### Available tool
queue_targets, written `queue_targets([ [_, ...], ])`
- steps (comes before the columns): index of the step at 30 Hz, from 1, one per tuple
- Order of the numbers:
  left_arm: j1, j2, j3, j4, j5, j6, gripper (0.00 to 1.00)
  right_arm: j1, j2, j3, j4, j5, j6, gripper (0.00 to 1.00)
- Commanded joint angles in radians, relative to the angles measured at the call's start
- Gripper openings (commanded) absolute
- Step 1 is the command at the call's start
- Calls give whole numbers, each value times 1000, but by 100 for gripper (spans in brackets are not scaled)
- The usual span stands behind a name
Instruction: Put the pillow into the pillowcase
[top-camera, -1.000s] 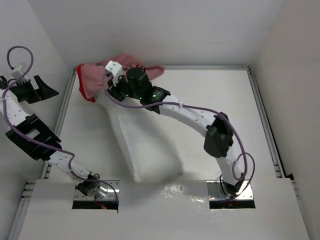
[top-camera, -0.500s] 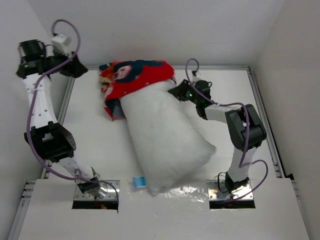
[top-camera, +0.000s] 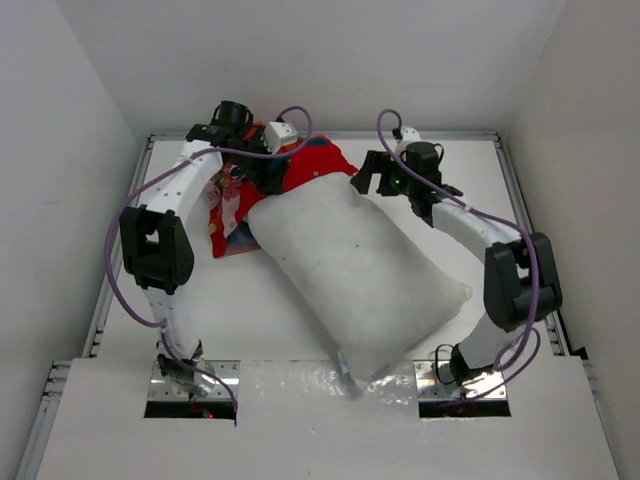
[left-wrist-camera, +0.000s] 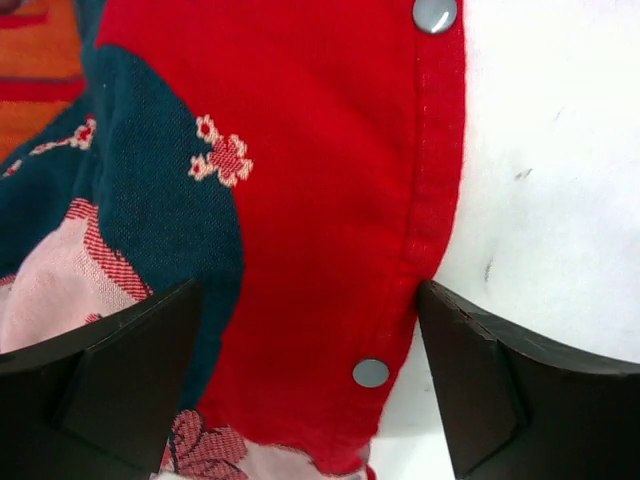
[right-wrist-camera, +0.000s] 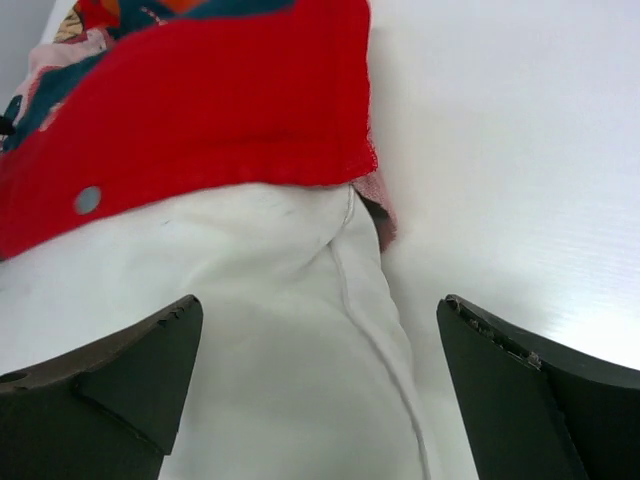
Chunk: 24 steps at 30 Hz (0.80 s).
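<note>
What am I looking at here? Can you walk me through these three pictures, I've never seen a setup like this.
These are two robot arms fixed at the near edge of a white table. The wide picture comes from a camera above and behind them. The two close-ups come from small cameras on the arms' wrists, so the dark shapes in the bottom corners are each arm's own fingers. On the table lies a plump white pillow, its far end tucked a little way into a red printed pillowcase. The left tool is over the pillowcase's red hem with its metal snaps. The right tool is over the corner where the pillow meets the hem. Both tools are open and hold nothing.
</note>
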Motion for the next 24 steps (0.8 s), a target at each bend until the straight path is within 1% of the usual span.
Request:
queue_targets([
  [1,6,38,75,13,-39,67,83,0,-122,-13,-98,103,-131,99],
  [2,6,58,96,-13,-4,81,81,6,-145,-20,-109,101,-142,99],
  [3,6,59,95,-33,6,85,75,12,-188,-27,-118,105,-171,99],
  [5,8,50,51,-39,12,88,71,49,-222,-23,-153,121,-209,99],
  [7,6,41,23,-29,10,88,55,81,-257,-14,-187,160,-270,99],
  [8,6,38,20,-32,12,82,43,121,-265,-10,-210,167,-296,99],
  [9,6,35,24,-35,13,64,9,143,-270,2,-222,169,-354,99],
  [10,6,29,32,-38,16,49,1,172,-265,11,-241,157,-387,99],
  [11,8,18,52,-42,32,30,0,228,-257,22,-276,145,-418,99],
  [12,8,12,67,-48,44,18,0,256,-242,46,-294,135,-459,99],
  [14,16,6,140,-78,93,-20,0,323,-183,66,-319,114,-469,99],
  [15,19,4,165,-91,111,-33,0,337,-159,81,-318,120,-449,99],
  [18,22,-3,242,-137,157,-66,0,385,-64,117,-282,157,-384,99],
  [19,22,-6,268,-157,183,-73,0,414,-41,124,-246,169,-375,99],
  [22,22,-10,294,-194,231,-94,0,443,55,144,-168,204,-334,99],
  [23,20,-10,305,-202,272,-93,0,446,84,155,-138,203,-312,99],
  [24,20,-13,307,-210,291,-94,0,447,150,208,-149,195,-273,75],
])
